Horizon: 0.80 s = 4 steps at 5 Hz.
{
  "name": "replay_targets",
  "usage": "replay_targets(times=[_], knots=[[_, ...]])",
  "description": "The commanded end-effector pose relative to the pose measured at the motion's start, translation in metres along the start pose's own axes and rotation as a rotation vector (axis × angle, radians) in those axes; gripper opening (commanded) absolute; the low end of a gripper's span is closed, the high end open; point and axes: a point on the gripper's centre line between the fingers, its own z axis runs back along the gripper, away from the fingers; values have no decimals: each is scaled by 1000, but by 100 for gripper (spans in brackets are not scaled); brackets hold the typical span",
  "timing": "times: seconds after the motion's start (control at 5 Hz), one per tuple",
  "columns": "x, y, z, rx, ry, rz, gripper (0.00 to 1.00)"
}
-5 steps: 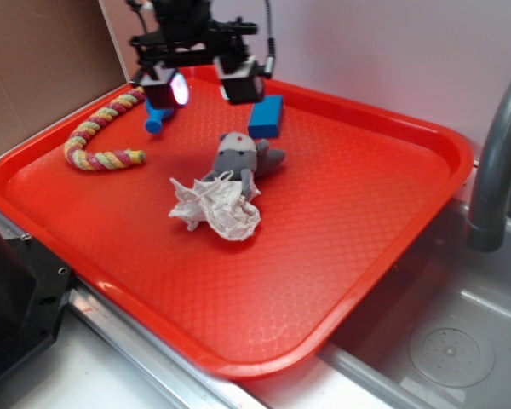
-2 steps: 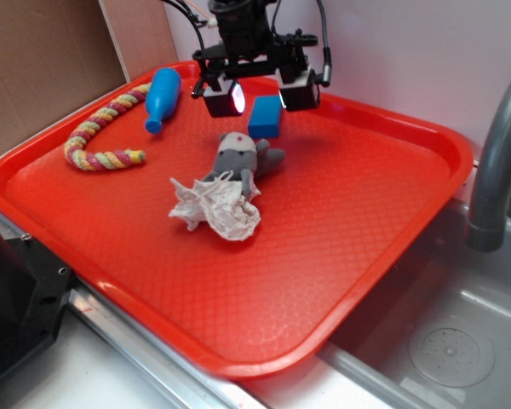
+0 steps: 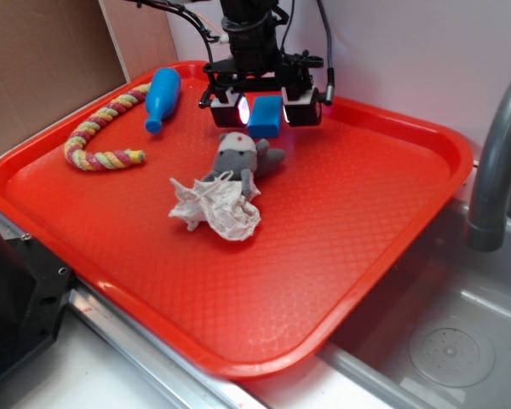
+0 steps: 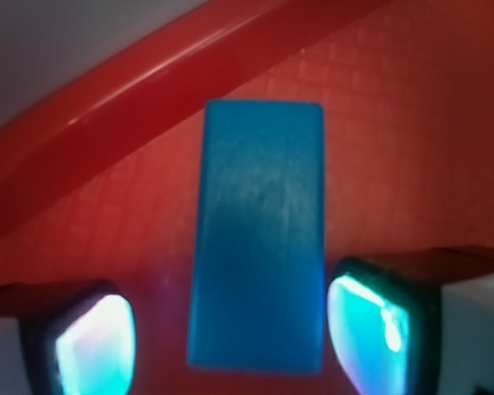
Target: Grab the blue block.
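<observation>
The hand (image 3: 265, 110) hangs open over the far part of the red tray (image 3: 392, 213), one lit fingertip (image 3: 231, 110) on each side of the blue block (image 3: 265, 116), pointing down from an arm that rises almost vertically out of the top of the exterior view. The block lies flat on the tray floor, close to the far rim and just beyond the head of the grey plush toy (image 3: 238, 159). In the wrist view the blue block (image 4: 258, 234) fills the centre of the frame, its long axis running away from the camera toward the rim, so that the two long side faces turn toward the fingertips (image 4: 372, 331). The right-hand pad in that view sits very near or against the block's edge; the left-hand pad stands clear of it, with a strip of red tray showing between. The block is therefore bracketed across its short width but, as far as can be judged, not yet clamped. Whether the pads are level with the side faces or slightly above them cannot be told. The coming move appears to turn on closing across the short axis, perhaps after a small shift to centre the block. The blue bottle-shaped pin (image 3: 162, 96), the coloured rope (image 3: 98, 136) and the crumpled white paper (image 3: 217, 207) lie apart from the hand.
</observation>
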Motion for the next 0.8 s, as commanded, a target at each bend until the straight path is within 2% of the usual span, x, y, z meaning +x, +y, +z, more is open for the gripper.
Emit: replay_targets(times=[0.0,0.2,0.4,0.6], knots=[[27,4,6,-11,-41,11,100],[20,11,9,2,-20,-7,0],[4,23,29,-1,7,-46,0],[-28,37,65,-29,41,-137,0]])
